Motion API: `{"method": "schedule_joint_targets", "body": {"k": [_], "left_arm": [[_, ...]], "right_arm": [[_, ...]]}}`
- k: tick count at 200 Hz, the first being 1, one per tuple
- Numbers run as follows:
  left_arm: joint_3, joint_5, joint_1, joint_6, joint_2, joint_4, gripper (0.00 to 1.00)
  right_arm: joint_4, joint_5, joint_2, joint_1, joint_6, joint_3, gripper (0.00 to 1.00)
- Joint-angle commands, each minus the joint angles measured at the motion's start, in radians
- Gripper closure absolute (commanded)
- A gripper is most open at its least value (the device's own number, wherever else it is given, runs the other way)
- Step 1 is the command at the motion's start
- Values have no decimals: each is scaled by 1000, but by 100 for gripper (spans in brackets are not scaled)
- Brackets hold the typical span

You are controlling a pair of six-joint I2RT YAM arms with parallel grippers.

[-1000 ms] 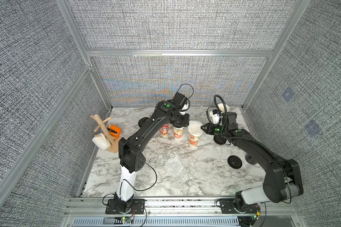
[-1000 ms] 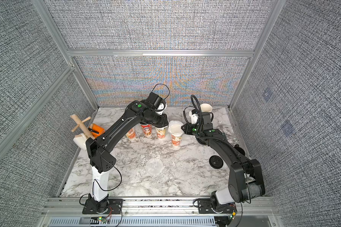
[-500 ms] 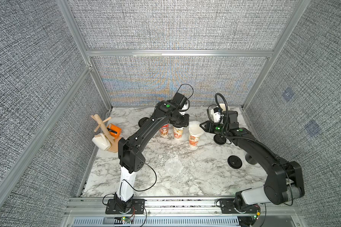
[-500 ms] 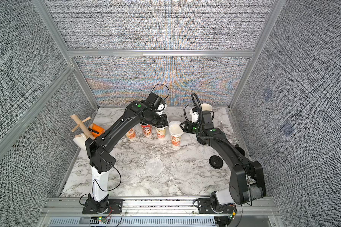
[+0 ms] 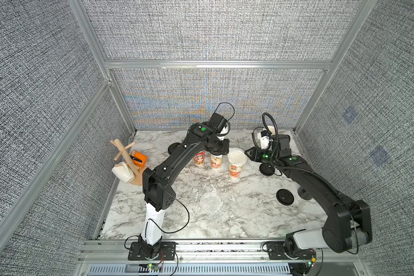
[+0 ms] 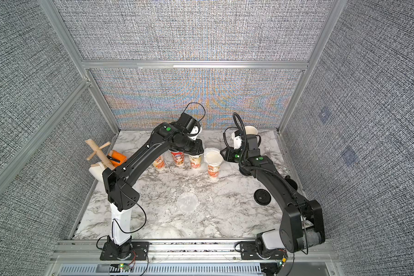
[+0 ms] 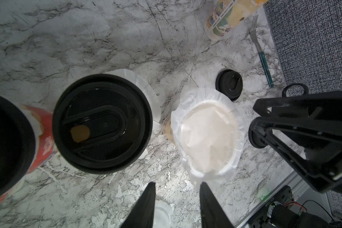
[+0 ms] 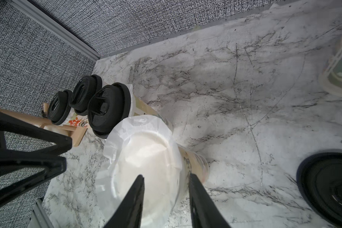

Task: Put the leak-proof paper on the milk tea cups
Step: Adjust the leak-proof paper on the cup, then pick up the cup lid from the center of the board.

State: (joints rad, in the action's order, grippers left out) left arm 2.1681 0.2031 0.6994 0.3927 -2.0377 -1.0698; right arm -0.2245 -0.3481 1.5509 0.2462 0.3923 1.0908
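While three lidded cups (image 6: 178, 159) and the papered cup (image 5: 234, 170) stand in a row, the right gripper (image 8: 166, 176) over it and the left gripper (image 7: 178, 184) beside it stand parted, empty — that cover looks done; next, the spare disc (image 5: 210, 202) lying flat mid-table needs an edge pinch.

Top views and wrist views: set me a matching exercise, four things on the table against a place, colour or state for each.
Things
1. loose paper disc
2. white mug
3. milk tea cup at the row's right end
4. fork

Place, colour or state
A. teal handle
B. leak-proof paper over its mouth, no lid
C. on the wooden stand
D. flat on the bare table, toward the front

Pairs: 1-D, 2-C, 3-B, 4-A
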Motion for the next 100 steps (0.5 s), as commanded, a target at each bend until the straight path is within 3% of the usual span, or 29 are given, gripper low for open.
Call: {"method": "schedule_joint_targets", "body": {"k": [1, 42, 100], "left_arm": [[-11, 19, 0, -12, 12, 32, 60], [-44, 83, 2, -7, 4, 80, 60], [-50, 122, 6, -8, -14, 99, 60]], "right_arm": [[-32, 65, -25, -7, -22, 14, 54], [-94, 209, -95, -64, -44, -31, 38], [-86, 315, -69, -199, -94, -150, 32]]}}
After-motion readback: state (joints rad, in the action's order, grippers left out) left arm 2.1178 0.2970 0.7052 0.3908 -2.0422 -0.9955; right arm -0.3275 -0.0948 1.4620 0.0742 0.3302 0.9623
